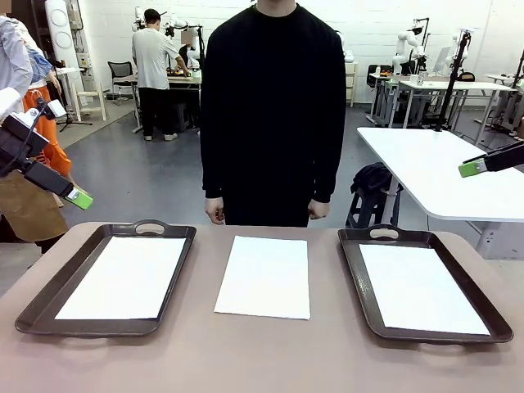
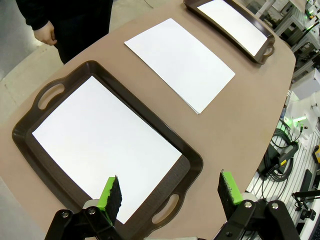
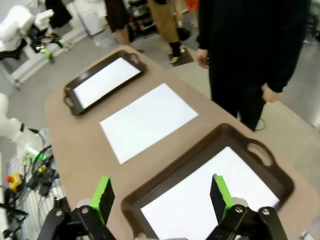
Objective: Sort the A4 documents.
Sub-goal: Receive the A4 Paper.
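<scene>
A stack of white A4 documents (image 1: 264,276) lies bare on the table's middle, also seen as A4 documents (image 2: 180,61) and A4 documents (image 3: 148,121). One white sheet (image 1: 125,277) rests in the left dark brown tray (image 1: 49,304), and another sheet (image 1: 420,288) lies in the right tray (image 1: 354,274). My left gripper (image 1: 79,197) hovers open above the table's left edge, over the left tray (image 2: 192,162) in its wrist view, jaws wide and empty (image 2: 171,192). My right gripper (image 1: 472,168) hangs open, high at the right, above the right tray (image 3: 200,150), nothing between its fingers (image 3: 160,196).
A person in black stands at the far edge, hands (image 1: 214,211) hanging at their sides, behind the middle stack. Bare brown tabletop (image 1: 262,356) runs along the front edge. A white table (image 1: 442,168) stands behind at the right.
</scene>
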You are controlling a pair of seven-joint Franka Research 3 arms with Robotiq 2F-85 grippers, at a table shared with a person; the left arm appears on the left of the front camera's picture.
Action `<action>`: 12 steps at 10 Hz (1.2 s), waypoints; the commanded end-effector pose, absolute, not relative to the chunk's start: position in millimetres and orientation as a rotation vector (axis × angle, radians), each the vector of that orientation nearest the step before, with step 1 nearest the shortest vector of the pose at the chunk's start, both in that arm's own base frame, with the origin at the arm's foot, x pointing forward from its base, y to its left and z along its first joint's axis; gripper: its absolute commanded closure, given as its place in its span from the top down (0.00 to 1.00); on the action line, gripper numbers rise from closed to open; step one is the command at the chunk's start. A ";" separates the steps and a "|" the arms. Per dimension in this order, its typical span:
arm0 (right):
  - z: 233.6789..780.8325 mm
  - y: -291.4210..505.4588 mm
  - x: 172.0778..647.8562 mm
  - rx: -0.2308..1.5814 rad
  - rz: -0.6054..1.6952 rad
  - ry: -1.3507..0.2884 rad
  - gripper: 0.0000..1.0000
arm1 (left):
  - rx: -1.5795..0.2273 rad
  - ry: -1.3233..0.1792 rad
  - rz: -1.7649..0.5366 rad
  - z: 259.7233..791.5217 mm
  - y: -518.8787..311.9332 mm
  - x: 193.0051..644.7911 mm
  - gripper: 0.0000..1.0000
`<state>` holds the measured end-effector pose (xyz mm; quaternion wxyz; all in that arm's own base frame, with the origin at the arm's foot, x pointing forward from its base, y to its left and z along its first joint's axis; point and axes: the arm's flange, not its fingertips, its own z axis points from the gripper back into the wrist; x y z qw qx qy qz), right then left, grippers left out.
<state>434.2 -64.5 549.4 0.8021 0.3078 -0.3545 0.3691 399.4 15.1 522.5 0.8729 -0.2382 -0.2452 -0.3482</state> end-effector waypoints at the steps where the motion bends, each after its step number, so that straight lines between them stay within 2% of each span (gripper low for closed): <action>1: 545.2 -59.7 449.1 0.711 0.874 -0.664 1.00 | -0.500 -0.515 -0.734 522.4 16.4 399.1 1.00; 12: 543.7 -54.1 447.5 0.722 0.858 -0.645 1.00 | -0.500 -0.515 -0.734 522.4 16.4 399.1 1.00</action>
